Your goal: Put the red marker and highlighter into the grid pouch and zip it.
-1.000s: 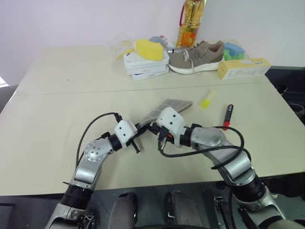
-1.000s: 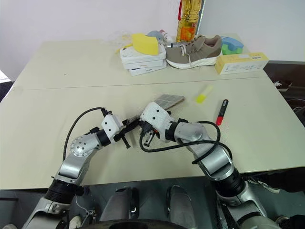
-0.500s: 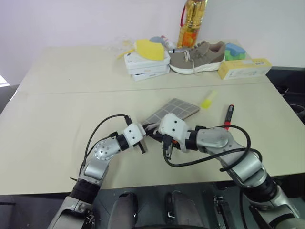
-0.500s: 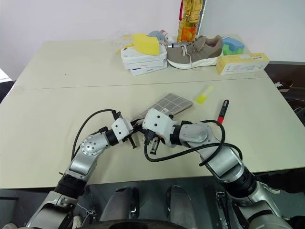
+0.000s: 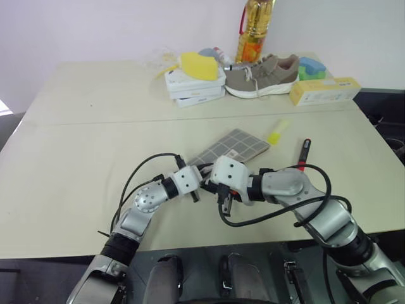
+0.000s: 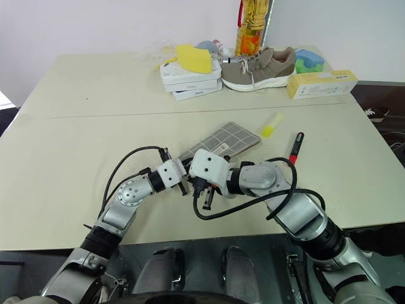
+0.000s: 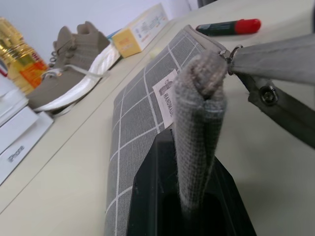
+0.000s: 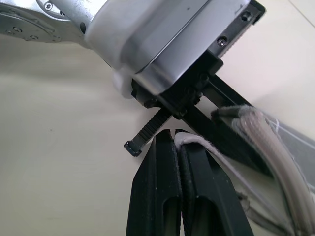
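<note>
Beige and broad, the table (image 5: 76, 145) stood against a pale wall, with clutter lined up along its far edge: a grey sneaker (image 5: 261, 75), a stack of white boxes (image 5: 193, 85) with a yellow lump (image 5: 197, 65) on top, a long pale-yellow box (image 5: 324, 90), and a bottle of yellow liquid (image 5: 253, 28) behind the shoe.

Near the front middle of the table lay the grid pouch (image 5: 231, 147), grey with thin white lines, its near end lifted off the surface and its far end resting flat. Both arms met at that lifted end. The left gripper (image 5: 196, 188) was clamped tight on a folded grey fabric edge of the pouch; in the left wrist view that fold (image 7: 199, 123) stood upright between the black fingers, with the pouch's small white label (image 7: 166, 96) just behind it. The right gripper (image 8: 177, 147) was closed just as tightly, pinching a thin pale fabric strip at the pouch's end, right beside the left gripper.

The highlighter (image 5: 277, 132), short and bright yellow, lay on the table just beyond the pouch's far right corner. The red marker (image 5: 304, 154), black with a red end, lay further right, apart from the pouch and not far from the highlighter.
</note>
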`<state>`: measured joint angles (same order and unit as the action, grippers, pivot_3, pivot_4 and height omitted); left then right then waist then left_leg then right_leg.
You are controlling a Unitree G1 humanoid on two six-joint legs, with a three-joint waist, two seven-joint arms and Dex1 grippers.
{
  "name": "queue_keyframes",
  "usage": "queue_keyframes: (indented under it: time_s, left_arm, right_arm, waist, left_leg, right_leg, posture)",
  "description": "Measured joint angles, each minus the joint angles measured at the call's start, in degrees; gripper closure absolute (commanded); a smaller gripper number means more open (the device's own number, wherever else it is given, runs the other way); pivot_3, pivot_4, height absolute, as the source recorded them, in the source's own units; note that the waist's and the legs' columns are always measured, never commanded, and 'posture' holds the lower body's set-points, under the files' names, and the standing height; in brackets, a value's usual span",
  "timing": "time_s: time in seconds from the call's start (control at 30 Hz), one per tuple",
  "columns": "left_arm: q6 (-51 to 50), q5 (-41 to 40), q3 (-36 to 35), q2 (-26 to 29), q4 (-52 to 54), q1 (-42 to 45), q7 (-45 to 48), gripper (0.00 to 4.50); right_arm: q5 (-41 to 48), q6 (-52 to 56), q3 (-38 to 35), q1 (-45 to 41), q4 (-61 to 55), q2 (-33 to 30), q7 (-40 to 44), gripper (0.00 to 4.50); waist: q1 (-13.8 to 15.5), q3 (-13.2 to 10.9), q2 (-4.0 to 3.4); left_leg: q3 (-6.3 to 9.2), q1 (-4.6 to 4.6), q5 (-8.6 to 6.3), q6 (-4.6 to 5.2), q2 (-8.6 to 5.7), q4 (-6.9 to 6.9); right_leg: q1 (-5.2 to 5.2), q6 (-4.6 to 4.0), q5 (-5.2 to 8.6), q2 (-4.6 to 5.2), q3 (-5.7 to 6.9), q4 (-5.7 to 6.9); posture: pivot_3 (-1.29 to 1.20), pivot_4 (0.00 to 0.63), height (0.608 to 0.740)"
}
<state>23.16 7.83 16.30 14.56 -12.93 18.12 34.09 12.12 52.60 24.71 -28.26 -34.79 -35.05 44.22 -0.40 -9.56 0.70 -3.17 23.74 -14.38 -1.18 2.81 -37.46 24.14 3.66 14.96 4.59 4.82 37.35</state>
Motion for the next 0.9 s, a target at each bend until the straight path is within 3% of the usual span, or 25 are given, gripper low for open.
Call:
queue_keyframes:
  time_s: [0.47, 0.57, 0.8, 0.9]
  left_arm:
    - [-1.3, 0.6, 0.8, -1.4, -1.6, 0.7, -1.9, 4.50]
    - [-1.4, 0.6, 0.8, -1.5, -1.9, 1.0, -2.5, 4.50]
    - [-2.6, -0.6, -0.2, -1.7, -2.4, 2.0, -3.7, 4.50]
    - [-3.1, -2.2, -0.5, -1.2, -1.9, 1.6, -3.1, 4.50]
  right_arm:
    - [-0.5, -0.8, 1.0, -0.9, 0.0, -1.3, 1.0, 4.42]
    - [-0.6, -1.2, 1.0, -0.9, 0.0, -1.5, 1.2, 3.63]
    - [-0.6, -1.8, 1.1, -0.7, -0.4, -1.5, 1.0, 0.05]
    - [-0.5, -2.2, -2.6, 2.3, -1.1, -3.3, 0.4, 0.05]
  waist:
    - [0.0, 0.0, 0.00]
    - [0.0, 0.0, 0.00]
    - [0.0, 0.0, 0.00]
    - [0.1, 0.0, 0.01]
  left_leg:
    - [0.01, 0.00, 0.00, 0.00, 0.00, -0.01]
    - [0.01, 0.00, 0.00, 0.00, 0.00, -0.01]
    - [0.02, 0.00, 0.00, 0.00, 0.00, 0.00]
    - [0.02, 0.00, 0.00, 0.00, 0.00, -0.01]
  right_leg:
    - [-0.01, 0.00, 0.00, 0.00, 0.00, 0.00]
    - [-0.01, 0.00, 0.00, 0.00, 0.00, 0.00]
    - [-0.01, 0.00, 0.00, 0.00, 0.01, 0.01]
    - [-0.03, 0.00, 0.00, 0.00, 0.02, 0.00]
  posture:
    - [0.00, 0.150, 0.740]
    - [0.00, 0.150, 0.740]
    - [0.00, 0.150, 0.740]
    - [0.00, 0.150, 0.740]
